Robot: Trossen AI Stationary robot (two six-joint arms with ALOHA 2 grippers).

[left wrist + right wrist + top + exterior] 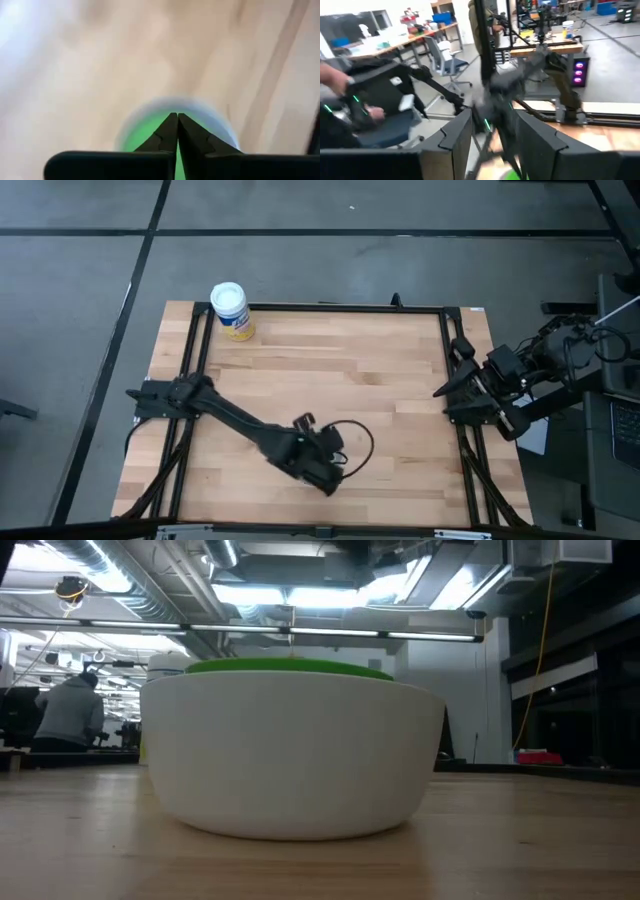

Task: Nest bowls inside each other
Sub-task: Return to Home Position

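A large white bowl [292,755] stands on the wooden table, close in front of the low camera. A green bowl [290,666] sits inside it, and only the green rim shows above the white one. In the left wrist view the green bowl [150,131] and the white rim [134,116] lie below my left gripper [177,117]. That gripper is shut, with nothing between its fingers. In the high view my left gripper [333,480] is near the table's front edge and hides the bowls. My right gripper [492,145] stands open, raised at the table's right edge [442,392].
A jar with a white lid and a yellow label [232,310] stands at the table's far left corner. Black frame rails [320,308] run along the table's edges. A person [68,710] sits in the room beyond the table.
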